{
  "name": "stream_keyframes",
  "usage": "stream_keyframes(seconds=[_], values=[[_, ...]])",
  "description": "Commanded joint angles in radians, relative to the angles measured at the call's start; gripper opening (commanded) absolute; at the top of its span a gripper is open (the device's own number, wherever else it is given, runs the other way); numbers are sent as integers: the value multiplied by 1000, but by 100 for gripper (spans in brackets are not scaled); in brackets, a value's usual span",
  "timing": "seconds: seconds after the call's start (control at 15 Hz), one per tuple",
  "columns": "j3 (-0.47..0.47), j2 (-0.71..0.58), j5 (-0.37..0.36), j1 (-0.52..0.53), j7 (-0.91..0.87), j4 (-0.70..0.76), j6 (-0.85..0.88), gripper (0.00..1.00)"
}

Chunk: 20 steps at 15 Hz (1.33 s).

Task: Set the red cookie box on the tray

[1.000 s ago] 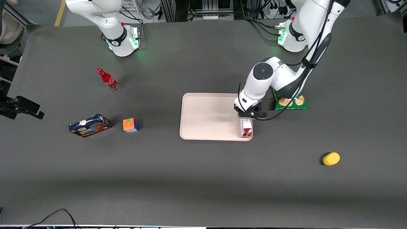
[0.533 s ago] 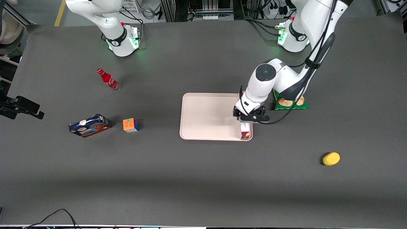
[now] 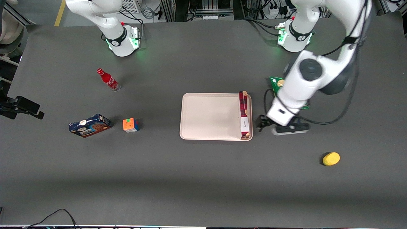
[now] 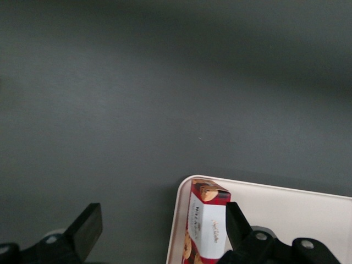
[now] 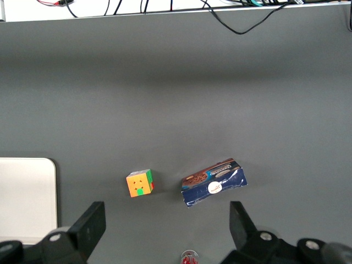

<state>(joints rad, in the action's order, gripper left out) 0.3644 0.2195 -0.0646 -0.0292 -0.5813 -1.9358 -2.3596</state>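
Front view: red cookie box is lying inside the tray; the gripper, released, is hanging just beside — best lifting clear, straight up.

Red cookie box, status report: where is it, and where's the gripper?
Gripper open, off the tray, above bare table beside it. Red cookie box lying inside tray along the rim nearest working arm, released. Nothing in the way.
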Motion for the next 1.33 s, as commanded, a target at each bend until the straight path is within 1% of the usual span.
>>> stream_keyframes(seconds=[0.0, 0.13, 0.33, 0.4, 0.6, 0.8, 1.0, 1.27], values=[[-103, -115, 66, 35, 162, 24, 144, 100], [-165, -182, 66, 57, 265, 49, 264, 100], [-232, -239, 66, 60, 329, 147, 489, 100], [-249, -259, 66, 64, 357, 165, 534, 100], [-289, -322, 66, 81, 507, 181, 600, 100], [-305, -359, 62, 101, 572, 224, 712, 100], [-317, -368, 48, 114, 691, 238, 729, 100], [-317, -368, 46, 115, 701, 238, 731, 100]])
